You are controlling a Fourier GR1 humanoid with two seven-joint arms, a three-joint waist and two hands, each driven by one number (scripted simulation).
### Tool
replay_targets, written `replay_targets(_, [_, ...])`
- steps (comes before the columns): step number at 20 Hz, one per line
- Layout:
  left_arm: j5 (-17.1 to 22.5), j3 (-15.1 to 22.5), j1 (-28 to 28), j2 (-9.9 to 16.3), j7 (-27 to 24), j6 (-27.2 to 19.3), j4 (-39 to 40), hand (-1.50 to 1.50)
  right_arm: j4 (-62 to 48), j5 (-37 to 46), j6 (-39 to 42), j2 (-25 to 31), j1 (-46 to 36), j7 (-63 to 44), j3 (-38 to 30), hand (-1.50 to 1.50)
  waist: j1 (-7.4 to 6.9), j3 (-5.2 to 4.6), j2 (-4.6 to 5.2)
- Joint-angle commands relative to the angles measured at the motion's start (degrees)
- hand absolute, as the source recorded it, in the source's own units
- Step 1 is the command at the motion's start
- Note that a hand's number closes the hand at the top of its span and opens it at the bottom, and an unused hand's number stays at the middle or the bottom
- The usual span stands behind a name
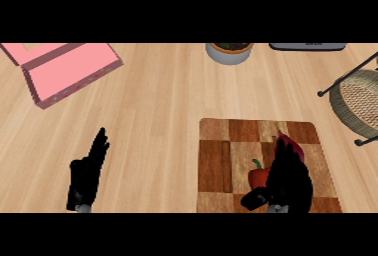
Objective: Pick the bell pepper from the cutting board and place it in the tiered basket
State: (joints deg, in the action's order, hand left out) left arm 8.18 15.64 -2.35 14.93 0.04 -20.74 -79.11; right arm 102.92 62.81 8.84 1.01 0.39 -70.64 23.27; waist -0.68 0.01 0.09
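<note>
Right hand [286,177] sits over the checkered cutting board [221,150], fingers straight and thumb spread, open beside the red bell pepper [258,175], which remains on the board. Left hand [88,172] rests open at the lower left, fingers straight. The tiered basket [354,102], at the right edge, shows only its woven bottom.
</note>
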Motion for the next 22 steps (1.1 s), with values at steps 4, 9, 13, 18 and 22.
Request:
replay_targets(4, [-0.84, 0.04, -0.88, -0.34, -0.43, 0.41, 0.87, 0.0, -2.99, -2.84, 5.75, -0.96, -3.69, -14.55, 1.26, -1.5, 0.25, -0.06, -0.06])
replay_targets(9, [-0.66, -0.49, -1.8, -1.24, -2.23, 0.43, 0.62, 0.0, -6.59, -6.06, 3.15, -0.97, -4.31, -13.45, -2.23, -1.5, 0.09, -0.05, 0.0])
replay_targets(13, [-1.55, -0.54, 0.03, -1.92, 0.03, -0.64, 0.68, 0.0, -8.54, -6.87, 1.69, -0.97, -3.24, -11.93, -2.13, -1.5, 0.29, -0.02, 0.04])
replay_targets(18, [-1.65, -0.74, -1.41, -0.95, 1.4, 0.11, -1.87, 0.0, -4.62, -6.56, 2.99, -0.96, 0.0, -10.71, -2.6, -1.5, 0.56, -0.02, -0.15])
replay_targets(22, [-1.91, -0.24, -3.2, -0.99, 2.64, -0.09, -5.33, 0.0, -8.3, -5.78, 0.51, -0.95, -1.84, -8.24, -4.22, 1.5, 0.09, 0.01, -0.12])
